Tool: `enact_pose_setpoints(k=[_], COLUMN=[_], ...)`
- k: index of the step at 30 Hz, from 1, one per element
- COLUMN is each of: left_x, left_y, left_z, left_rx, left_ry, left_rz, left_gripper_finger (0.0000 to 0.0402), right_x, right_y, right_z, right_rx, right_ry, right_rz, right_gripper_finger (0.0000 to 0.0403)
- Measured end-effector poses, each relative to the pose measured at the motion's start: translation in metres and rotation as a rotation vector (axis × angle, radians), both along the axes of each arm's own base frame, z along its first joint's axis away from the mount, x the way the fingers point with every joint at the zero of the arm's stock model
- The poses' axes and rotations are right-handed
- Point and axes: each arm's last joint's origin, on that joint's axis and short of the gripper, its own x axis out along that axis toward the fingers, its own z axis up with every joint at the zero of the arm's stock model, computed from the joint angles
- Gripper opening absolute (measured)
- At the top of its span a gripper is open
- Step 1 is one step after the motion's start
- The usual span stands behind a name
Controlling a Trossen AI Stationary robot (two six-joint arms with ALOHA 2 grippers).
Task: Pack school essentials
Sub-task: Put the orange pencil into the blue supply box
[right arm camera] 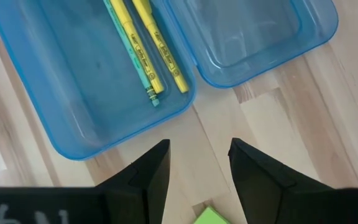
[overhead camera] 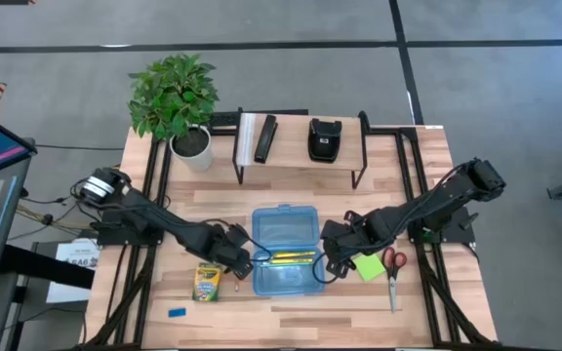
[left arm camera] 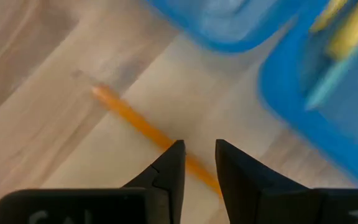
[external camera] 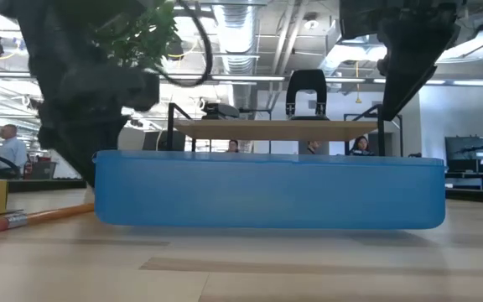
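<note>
The blue case lies open on the desk, and only 3 things are in it: 2 yellow markers and a teal pen in the base half. So packing is barely begun. Left of the case, a pencil lies on the desk, with the crayon box just beyond and the eraser further out. Right of the case sit the sticky pad and the scissors. The left hand hovers over the pencil, fingers slightly apart, gripping nothing. The right hand hangs open and empty between case and pad. By my judgement, 5 items remain.
</note>
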Motion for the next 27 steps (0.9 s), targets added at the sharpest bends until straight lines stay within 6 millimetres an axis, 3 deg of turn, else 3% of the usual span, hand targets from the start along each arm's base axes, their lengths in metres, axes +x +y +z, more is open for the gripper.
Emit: enact_pose_setpoints(k=[10,19,27], left_x=[-0.001,0.001,-0.009], left_y=[0.001,-0.002,-0.004], left_z=[0.001,0.014,0.008], left_rx=[0.022,0.046,0.083], left_ry=[-0.001,0.036,0.058], left_rz=[0.018,0.056,0.116], left_gripper_finger=[0.0080,0.0080,0.0080], right_x=[0.001,0.002,0.002], right_y=[-0.001,-0.001,0.000], right_z=[0.000,0.001,0.001], right_rx=[-0.001,0.002,0.004], right_ry=[-0.008,-0.017,-0.022], right_rz=[0.006,0.006,0.005], right_gripper_finger=[0.0181,0.0181,0.0182])
